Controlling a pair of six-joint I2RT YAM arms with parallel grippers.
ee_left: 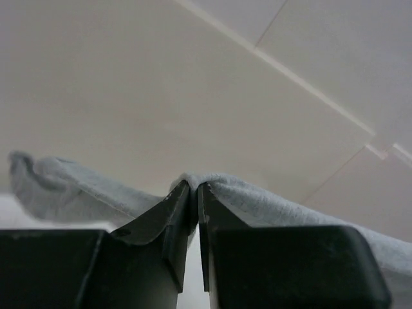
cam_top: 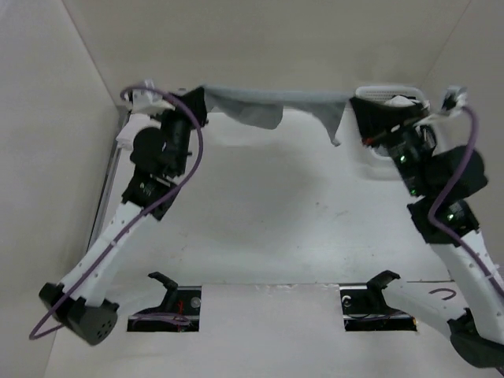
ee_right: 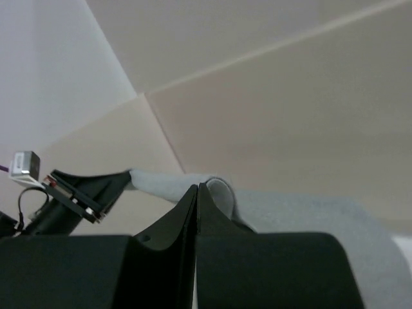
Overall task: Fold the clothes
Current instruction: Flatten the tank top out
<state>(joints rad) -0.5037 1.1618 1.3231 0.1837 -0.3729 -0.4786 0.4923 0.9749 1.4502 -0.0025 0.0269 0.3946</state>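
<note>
Grey top point(cam_top: 272, 98): hung in the air across the upper middle of the top view, above the far part of the table point(cam_top: 260, 213). Its upper edge was pulled taut from upper left to upper right, and two loose flaps drooped beneath it.
Left gripper point(ee_left: 196, 195): jaws nearly together, clamped on the top's left end, with grey knit bulging over the tips.
Right gripper point(ee_right: 197, 193): jaws pressed together on a fold at the top's right end.
Long axis: ran side to side across the frame, straight from one gripper to the other.
Nearer arm: neither — each held its own end, with the cloth's middle between them.
Coming move, as a judgement: laying the top flat would likely need both ends lowered together toward the table — edge kept taut.
</note>
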